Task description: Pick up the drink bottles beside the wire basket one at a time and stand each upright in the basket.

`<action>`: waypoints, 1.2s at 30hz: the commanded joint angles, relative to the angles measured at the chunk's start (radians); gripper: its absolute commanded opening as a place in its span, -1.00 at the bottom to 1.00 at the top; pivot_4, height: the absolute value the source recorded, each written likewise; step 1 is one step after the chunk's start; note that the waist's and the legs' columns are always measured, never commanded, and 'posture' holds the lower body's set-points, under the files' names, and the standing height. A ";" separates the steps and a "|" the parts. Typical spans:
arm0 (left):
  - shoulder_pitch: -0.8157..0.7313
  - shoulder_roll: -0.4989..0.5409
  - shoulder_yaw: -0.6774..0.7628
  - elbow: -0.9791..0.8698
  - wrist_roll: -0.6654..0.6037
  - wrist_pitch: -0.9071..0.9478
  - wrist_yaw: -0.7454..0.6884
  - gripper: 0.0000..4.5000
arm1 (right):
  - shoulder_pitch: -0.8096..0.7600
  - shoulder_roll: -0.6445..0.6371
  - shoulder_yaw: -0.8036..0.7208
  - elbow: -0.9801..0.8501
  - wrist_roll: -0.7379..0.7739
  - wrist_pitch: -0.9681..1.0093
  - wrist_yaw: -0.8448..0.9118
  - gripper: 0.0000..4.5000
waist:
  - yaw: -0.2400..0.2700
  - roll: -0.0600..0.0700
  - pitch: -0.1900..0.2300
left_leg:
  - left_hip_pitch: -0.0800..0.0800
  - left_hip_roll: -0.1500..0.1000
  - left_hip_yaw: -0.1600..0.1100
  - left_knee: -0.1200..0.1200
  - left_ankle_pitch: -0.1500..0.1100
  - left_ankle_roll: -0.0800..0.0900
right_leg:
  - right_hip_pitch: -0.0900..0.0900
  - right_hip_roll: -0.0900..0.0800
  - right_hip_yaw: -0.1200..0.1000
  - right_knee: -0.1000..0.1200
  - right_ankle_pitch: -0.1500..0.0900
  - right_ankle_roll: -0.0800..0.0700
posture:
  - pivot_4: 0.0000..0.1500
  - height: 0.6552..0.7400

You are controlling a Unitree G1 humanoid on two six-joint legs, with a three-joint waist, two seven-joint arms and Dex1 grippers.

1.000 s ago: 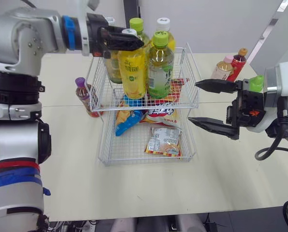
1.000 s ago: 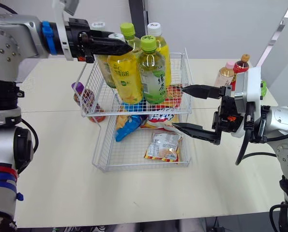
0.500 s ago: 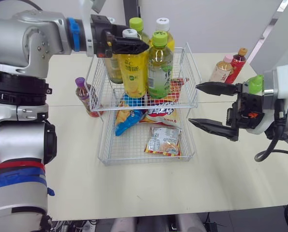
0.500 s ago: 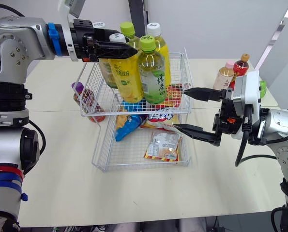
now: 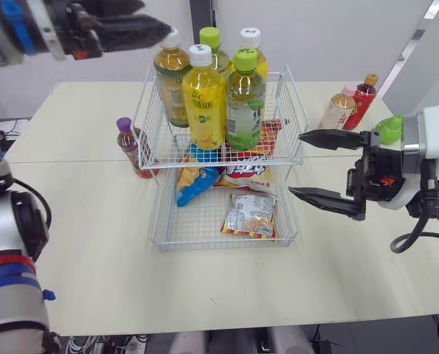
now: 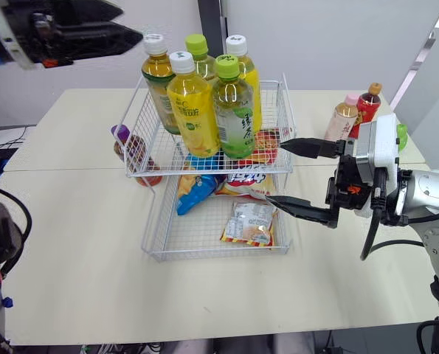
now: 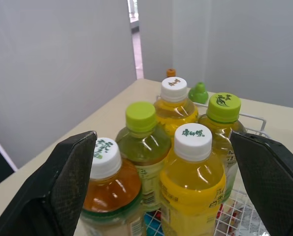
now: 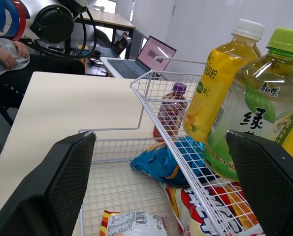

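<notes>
Left gripper [image 5: 154, 18] is off the yellow bottle [image 5: 204, 99] and now up and out to the left of the wire basket [image 5: 151, 158].
The fingers are spread wide and hold nothing. The yellow bottle stands upright and unheld in the upper tier, among four other bottles. Right gripper [image 5: 295, 164] is unchanged: jaws wide apart, empty, just beside the basket's right side. A purple-capped bottle [image 5: 128, 147] stands on the table [image 5: 94, 243] against the basket's left side.
</notes>
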 commanded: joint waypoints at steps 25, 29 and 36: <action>1.036 -0.096 0.557 -0.201 0.022 -0.384 0.229 1.00 | 0.096 -0.014 -0.053 -0.073 -0.041 -0.088 0.017 1.00 | 0.008 -0.001 -0.001 | 0.003 0.001 0.001 0.000 0.000 0.000 | 0.001 -0.006 0.000 0.002 0.000 -0.002 | 1.00 1.00; 1.020 -0.153 0.502 -0.218 0.022 -0.414 0.284 1.00 | 0.099 -0.010 -0.056 -0.091 -0.041 -0.082 -0.010 1.00 | 0.008 -0.002 -0.002 | 0.003 0.001 0.001 0.000 0.000 0.000 | 0.001 -0.006 0.000 0.003 0.001 -0.003 | 1.00 1.00; 0.963 -0.206 0.426 -0.225 0.027 -0.430 0.376 1.00 | 0.169 -0.013 -0.083 -0.139 -0.012 -0.060 -0.059 1.00 | 0.008 -0.003 -0.003 | 0.003 0.001 0.001 0.000 0.000 0.000 | 0.001 -0.006 0.000 0.003 0.001 -0.003 | 1.00 1.00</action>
